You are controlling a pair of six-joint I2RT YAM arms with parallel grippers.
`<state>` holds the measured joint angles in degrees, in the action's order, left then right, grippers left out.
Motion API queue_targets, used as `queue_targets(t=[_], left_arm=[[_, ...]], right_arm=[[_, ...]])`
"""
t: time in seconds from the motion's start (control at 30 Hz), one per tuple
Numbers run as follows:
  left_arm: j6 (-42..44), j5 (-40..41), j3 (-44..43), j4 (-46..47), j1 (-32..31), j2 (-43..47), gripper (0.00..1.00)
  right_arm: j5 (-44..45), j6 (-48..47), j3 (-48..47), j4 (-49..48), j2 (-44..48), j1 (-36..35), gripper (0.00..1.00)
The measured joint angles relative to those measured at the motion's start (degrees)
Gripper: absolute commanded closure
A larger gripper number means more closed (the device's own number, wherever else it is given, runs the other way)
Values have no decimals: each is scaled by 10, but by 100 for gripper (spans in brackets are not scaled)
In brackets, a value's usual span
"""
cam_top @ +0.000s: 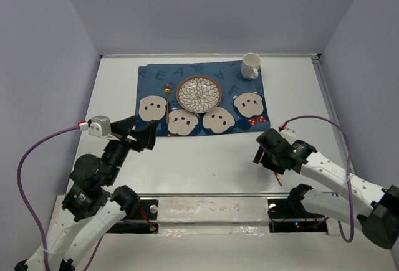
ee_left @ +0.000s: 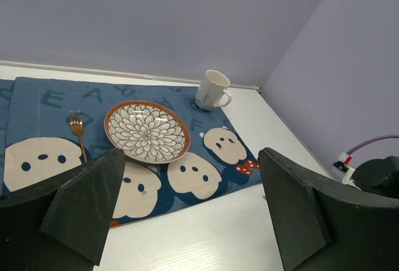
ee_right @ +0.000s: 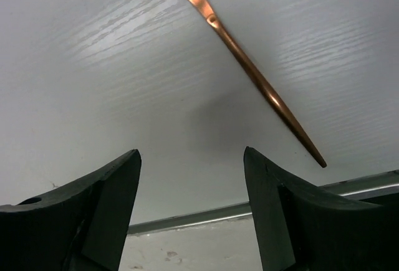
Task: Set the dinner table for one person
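Cutlery step, by the look of it, with the last piece not yet placed. On the dark blue cloth mat (cam_top: 156,78) at the far middle of the surface (cam_top: 206,159):
- a round plate (cam_top: 199,93), glazed, with a black-on-white petal pattern and a brown rim
- a slim copper-coloured fork (ee_left: 78,131) just beside it on the left, tines toward the far edge
- a white mug (cam_top: 250,66), smooth and cylindrical with a loop handle, on the mat's far right corner

Nothing on the mat to the right of the plate.

Off the mat, flat on the bare surface toward the near right corner: a copper utensil (ee_right: 249,65). Thin polished metal, tapering to a fine point at the handle end. Working end out of sight, so impossible to say whether knife or spoon.

As for the right pincer (cam_top: 269,154): spread wide, gripping nothing, hanging low just over that utensil. In the wrist view, handle beyond the fingertips rather than between them. As for the left pincer (cam_top: 140,135): likewise agape and empty, raised over the mat's near left corner, facing the plate.

Next, probably: bring the right pincer across the handle, lower to the surface, close on the narrow shaft, then carry it to the free strip of mat right of the plate. Calls for care — a thin, slick, flat-lying shaft on a hard, glossy white, faintly grained top, likely to skid away or pivot out of a loose pinch.
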<state>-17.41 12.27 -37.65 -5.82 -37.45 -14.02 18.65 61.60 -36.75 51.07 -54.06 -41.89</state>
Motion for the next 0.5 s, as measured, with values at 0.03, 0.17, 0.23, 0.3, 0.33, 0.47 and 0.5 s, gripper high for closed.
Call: queue_targets(t=[0.03, 0.17, 0.23, 0.3, 0.33, 0.47, 0.5], left_arm=[[0, 0, 0, 0, -1, 1, 1], [0, 0, 0, 0, -7, 8, 1], [0, 0, 0, 0, -11, 12, 1], [0, 1, 0, 0, -13, 15, 1], [0, 1, 0, 0, -14, 17, 1], [0, 2, 0, 0, -18, 19, 1], [0, 3, 0, 0, -19, 19, 1]], right_arm=[[4, 10, 0, 4, -2, 8, 21], [14, 21, 0, 11, -33, 41, 18], [22, 20, 0, 11, -55, 75, 18], [24, 10, 0, 8, -64, 106, 19], [23, -3, 0, 4, -66, 125, 21], [10, -37, 1, -20, -77, 169, 27], [5, -45, 1, -28, -85, 174, 27]])
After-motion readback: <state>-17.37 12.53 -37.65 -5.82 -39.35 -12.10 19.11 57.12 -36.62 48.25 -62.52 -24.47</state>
